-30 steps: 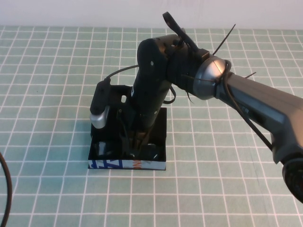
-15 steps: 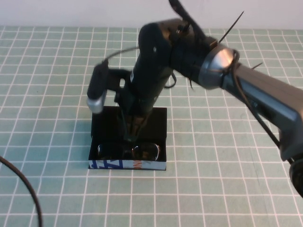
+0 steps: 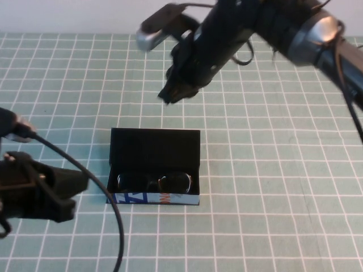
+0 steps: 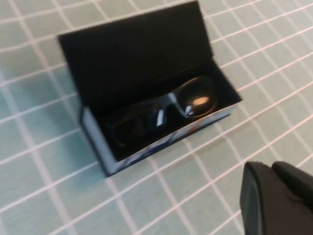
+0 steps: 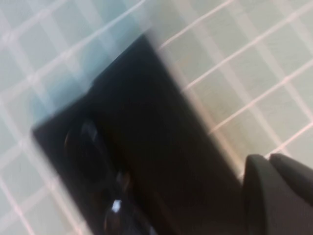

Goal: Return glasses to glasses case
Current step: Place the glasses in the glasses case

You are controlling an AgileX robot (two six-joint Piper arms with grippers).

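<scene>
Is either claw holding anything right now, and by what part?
Nothing is held. The glasses lie in the glasses case; the right claw is shut above it, the left claw beside it.

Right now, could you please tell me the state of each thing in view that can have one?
glasses case: lid open, folded back; case resting on the table.
glasses: folded, lying inside the case behind its printed front wall, held by nothing.
right gripper: shut, empty, raised above the table beyond the case.
left gripper: near the case on the robot's left, touching nothing.
</scene>
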